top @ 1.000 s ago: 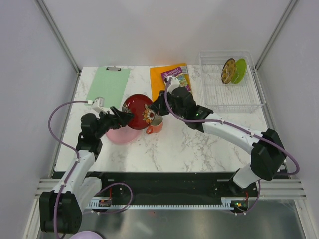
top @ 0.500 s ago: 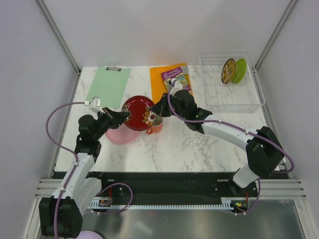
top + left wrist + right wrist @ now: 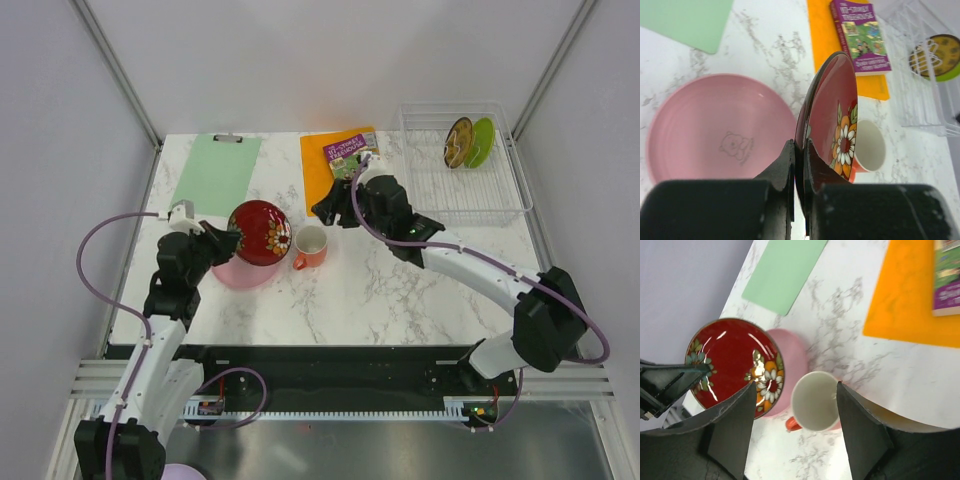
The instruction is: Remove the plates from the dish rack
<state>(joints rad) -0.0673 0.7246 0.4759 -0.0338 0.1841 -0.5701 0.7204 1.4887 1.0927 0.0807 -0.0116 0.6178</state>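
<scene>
Down at the near side, the left gripper (image 3: pixel 799 150) has its jaws pinched narrow on the rim of the dark red plate (image 3: pixel 260 232). The plate is held tilted, its flowered face turned upward. It hangs over the 1 o'clock edge of the pink plate (image 3: pixel 238 273), which lies flat on the marble surface (image 3: pixel 380 290) (whether the two touch I cannot tell).

Just beside the red plate at 3 o'clock sits an orange-and-white mug (image 3: pixel 311 246), mouth up. Above it, toward 1 o'clock, the right gripper (image 3: pixel 322 207) hovers with its jaws spread wide and nothing between them.

Farther back lie an orange mat (image 3: pixel 322 170) with a purple book (image 3: pixel 352 155) on it, and a green clipboard (image 3: pixel 217 172) at 11 o'clock. The dish rack (image 3: pixel 465 200) fills the far 2 o'clock corner, with the brown-and-yellow plate (image 3: pixel 458 142) and the lime green plate (image 3: pixel 484 142) upright side by side at its far end.
</scene>
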